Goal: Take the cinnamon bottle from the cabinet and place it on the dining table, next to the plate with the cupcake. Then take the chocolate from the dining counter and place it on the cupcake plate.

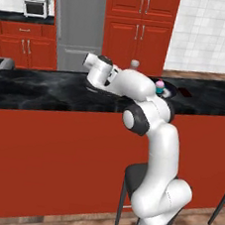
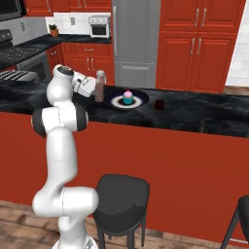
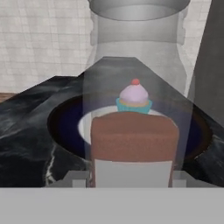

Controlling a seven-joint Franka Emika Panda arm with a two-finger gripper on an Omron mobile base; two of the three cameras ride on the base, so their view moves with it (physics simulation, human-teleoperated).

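the two-finger tool pinches the tall clear bottle of reddish-brown cinnamon upright just beside the dark-rimmed white plate – positioned for release onto the black marble desk.

In the right base view the white arm rises from the lower left, elbow bent at mid-left, forearm reaching right. The gripper sits level at upper left, its jaws closed on the cinnamon bottle.

Black, white-veined marble desk over a red front panel — on it a dark-rimmed white plate bearing a teal-wrapped cupcake, and, just to that plate's right, a small dark chocolate.
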